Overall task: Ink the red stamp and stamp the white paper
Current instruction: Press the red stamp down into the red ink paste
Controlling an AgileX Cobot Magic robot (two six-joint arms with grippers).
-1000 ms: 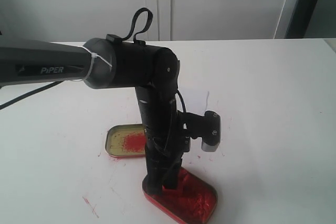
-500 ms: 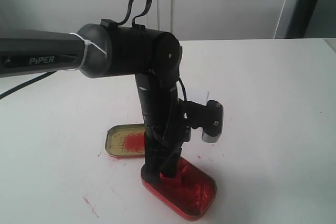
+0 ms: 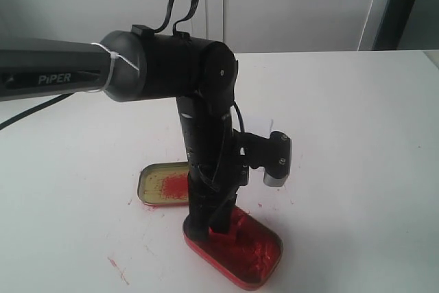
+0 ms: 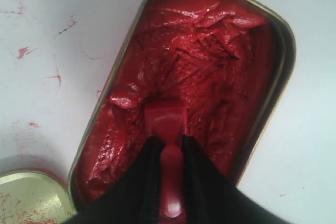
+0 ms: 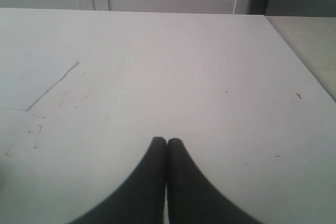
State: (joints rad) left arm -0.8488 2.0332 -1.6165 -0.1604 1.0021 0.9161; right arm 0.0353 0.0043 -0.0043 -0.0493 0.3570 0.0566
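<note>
Left fingers: the left gripper (image 4: 169,142) is clamped on the handle of the red stamp (image 4: 167,121), one finger (image 4: 149,153) pressed against each side of it.
Stamp: it is held upright between the fingers, and its square base is pressed into the paste just past the fingertips.
Ink tin: the red tin (image 4: 290,51) hangs open under the fingers, lifted with the stamp stuck in its paste. It is filled with churned, glossy red paste. Its rim is seen around the fingertips on all sides but the near end.
Lid: a gold lid (image 4: 31,192) with a red smear inside is set on the table just beside the tin, behind the left fingers and off to one side.
Stains: red smears (image 4: 21,52) are scattered on the table near the tin, clear of the fingers.
Obstruction: in the exterior view the stamp and part of the tin (image 3: 280,248) are hidden by the left arm (image 3: 206,149) and its gripper (image 3: 214,221). One end of the lid (image 3: 147,186) is covered as well.
Right fingers: the right gripper (image 5: 167,142) is closed, fingertip against fingertip, with nothing held between them.
Paper: the white paper (image 5: 31,82) lies flat on the table (image 5: 210,77), well ahead of the right fingertips and off to one side, untouched.
Path to paper: nothing is seen on the table between the right fingers and the paper.
</note>
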